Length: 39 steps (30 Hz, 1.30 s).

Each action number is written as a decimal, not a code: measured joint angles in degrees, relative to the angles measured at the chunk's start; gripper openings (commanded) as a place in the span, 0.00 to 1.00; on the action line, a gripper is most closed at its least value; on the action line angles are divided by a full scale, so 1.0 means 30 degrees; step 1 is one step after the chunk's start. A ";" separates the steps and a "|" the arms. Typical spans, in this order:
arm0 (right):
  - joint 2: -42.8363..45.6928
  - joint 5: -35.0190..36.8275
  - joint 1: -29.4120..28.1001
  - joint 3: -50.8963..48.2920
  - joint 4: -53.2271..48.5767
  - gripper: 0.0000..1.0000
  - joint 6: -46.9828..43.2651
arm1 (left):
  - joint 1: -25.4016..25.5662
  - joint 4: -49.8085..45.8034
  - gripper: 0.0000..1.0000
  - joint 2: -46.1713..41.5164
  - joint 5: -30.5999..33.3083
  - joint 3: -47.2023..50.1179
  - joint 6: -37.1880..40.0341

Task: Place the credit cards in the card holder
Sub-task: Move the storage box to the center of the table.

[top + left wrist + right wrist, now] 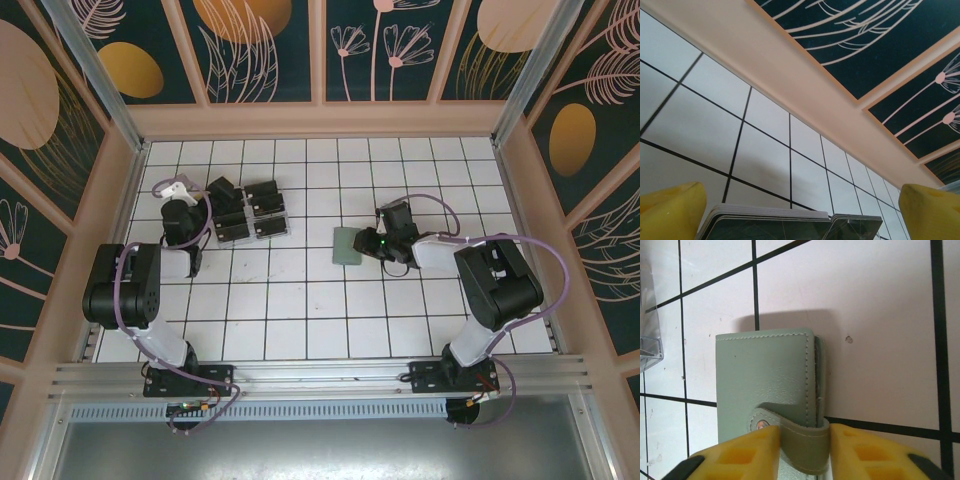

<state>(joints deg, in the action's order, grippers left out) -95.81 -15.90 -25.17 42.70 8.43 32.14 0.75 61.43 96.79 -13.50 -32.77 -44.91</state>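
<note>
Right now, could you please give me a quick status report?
Left gripper open over cards. Right gripper pinching tab of holder. Holder flat on tiles, snapped shut. Closed flap likely blocks loading.

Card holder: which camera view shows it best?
The right wrist view: the card holder is close up, stitching and snap tab clear, the tab between the fingers of the right gripper. The top external view shows the card holder as a small green rectangle beside that gripper.

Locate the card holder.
In the top view, the card holder lies right of centre on the tiles, its tab pinched by the right gripper.
</note>
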 measured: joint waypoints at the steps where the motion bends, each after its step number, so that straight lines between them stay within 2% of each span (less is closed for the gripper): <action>1: 0.0000 -0.0124 0.0007 -0.0058 0.0095 0.15 0.0051 | 0.0102 0.0051 0.99 0.0000 0.0000 0.0029 -0.0044; 8: 0.0044 -0.0772 0.0000 -0.0656 0.0816 0.03 0.0313 | 0.0605 0.0525 0.99 0.0000 0.0007 0.0277 -0.0386; 11: 0.0182 -0.0933 -0.0051 -0.0838 0.0962 0.00 0.0437 | 0.0867 0.0634 0.98 0.0000 0.0022 0.0335 -0.0510; 19: 0.0503 -0.1253 -0.1173 -0.1486 0.1486 0.00 0.0874 | 0.1362 0.0933 0.98 0.0007 0.0036 0.0466 -0.0780; 31: -0.0131 -0.1668 -0.5020 -0.1406 0.2732 0.00 0.2484 | 0.2499 0.1843 0.99 0.0495 0.0175 0.0532 -0.1144; 39: -0.0801 -0.1668 -0.5421 -0.0838 0.3118 0.00 0.2907 | 0.3920 0.2499 0.99 0.1027 0.0663 0.0364 -0.1319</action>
<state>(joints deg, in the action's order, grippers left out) -98.21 -20.91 -41.43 40.18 17.78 40.86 12.51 68.93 99.88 -11.51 -31.68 -48.86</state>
